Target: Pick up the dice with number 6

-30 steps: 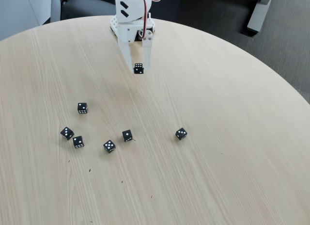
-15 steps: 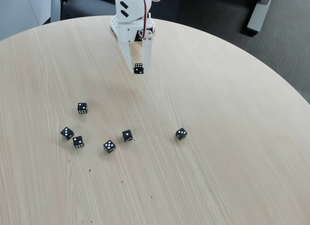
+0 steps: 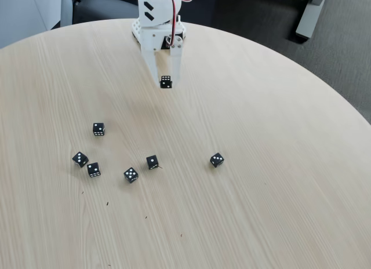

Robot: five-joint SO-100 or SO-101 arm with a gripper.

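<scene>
Fixed view, left to right on the counter (image 3: 278, 135): six loose black dice lie in a low scatter, one (image 3: 98, 129) highest at the left, then a pair (image 3: 87, 164), two more near the middle (image 3: 141, 168), and one (image 3: 217, 159) off alone to the right. Up near the far edge the die (image 3: 166, 82) sits between the white jaws (image 3: 165, 79), pinched snug on it and seemingly clear of the wood, well apart from the scatter below; its pips are too small to count. A cube has no long axis, and no writing or brand is readable.
</scene>
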